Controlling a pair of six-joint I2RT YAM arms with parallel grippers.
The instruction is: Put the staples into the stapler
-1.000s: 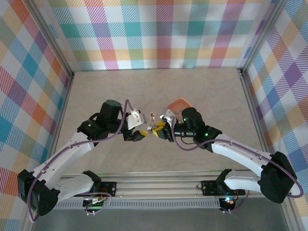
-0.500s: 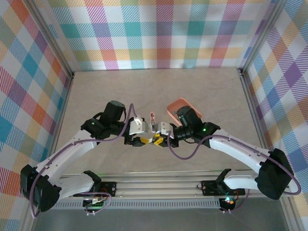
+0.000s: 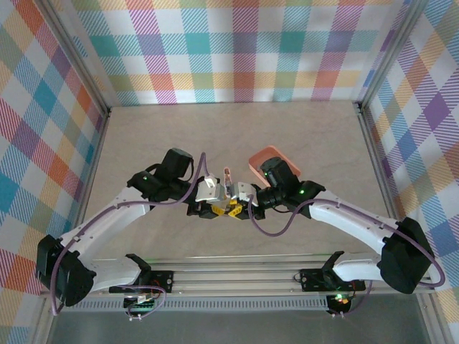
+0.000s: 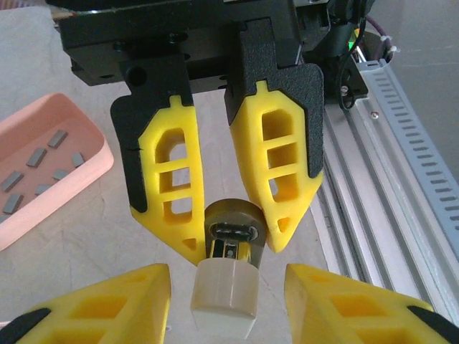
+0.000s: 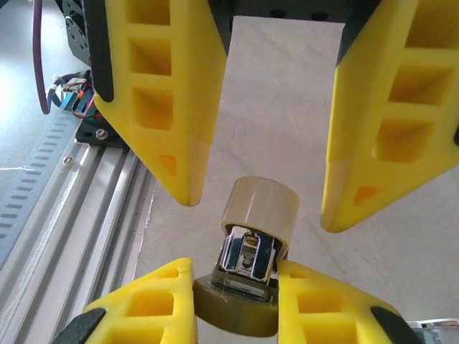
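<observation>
The stapler (image 5: 258,208) is held by its dark base in my right gripper (image 5: 235,269), which is shut on it. Its silvery metal part (image 5: 249,258) and pale cap face my left gripper (image 5: 259,209). In the left wrist view my left gripper (image 4: 226,272) stands open around the stapler's pale cap (image 4: 224,290), with a gap on each side. My right gripper (image 4: 237,247) pinches the base behind it. From above, both grippers meet at mid-table, left (image 3: 219,208) and right (image 3: 235,206), with the stapler (image 3: 228,179) between them. Several staples (image 4: 36,172) lie in the pink-orange tray (image 4: 97,154).
The tray (image 3: 257,159) sits just behind my right wrist. An aluminium rail (image 4: 401,165) runs along the table's near edge below both grippers. Checked walls close off the table on three sides.
My left gripper has moved in around the stapler's free end and its jaws have narrowed. My right gripper, still shut on the stapler, has shifted slightly toward the table's near edge.
</observation>
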